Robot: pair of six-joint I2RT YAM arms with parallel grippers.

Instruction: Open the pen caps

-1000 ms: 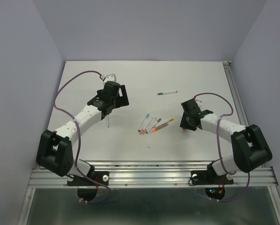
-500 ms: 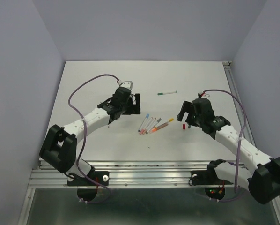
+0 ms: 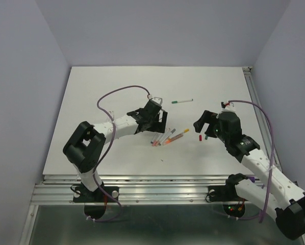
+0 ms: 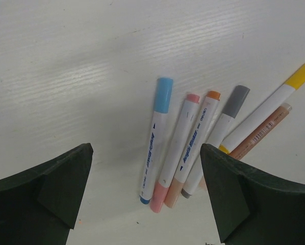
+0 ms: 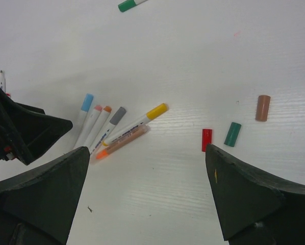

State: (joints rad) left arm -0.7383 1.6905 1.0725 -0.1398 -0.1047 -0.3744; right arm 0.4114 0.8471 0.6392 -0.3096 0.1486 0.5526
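both grippers wide open, 3 caps loose on the table

the left gripper [image 3: 156,122] hangs right over the fan of pens at mid-table, jaws spread wide with nothing between them. its wrist camera looks down on 5 capped pens lying side by side, caps leaning toward 12 to 1 o'clock: blue cap [image 4: 164,94], pink cap [image 4: 192,98], orange cap [image 4: 212,95], grey cap [image 4: 238,95], and out toward 2 o'clock the yellow cap [image 4: 301,75]. tucked against the yellow-capped pen is an orange-barrelled pen [image 4: 259,132]. the right wrist view shows its orange cap at the 7 o'clock end.

over to the right gripper [image 3: 206,127]: jaws fully apart too, gripping nothing, hovering at 3 o'clock of the fan in the top view. below it 3 caps lie loose on the white table [image 3: 101,76]. the red cap [image 5: 207,140] lies lengthwise along 12 to 6. the green cap [image 5: 232,134] is just beside it on the 3 o'clock side, not touching. the brown cap [image 5: 263,107] sits near them, out at 2 o'clock.

a green-ended pen [image 3: 182,101] lies alone at 12 o'clock of the fan, well apart from everything else.
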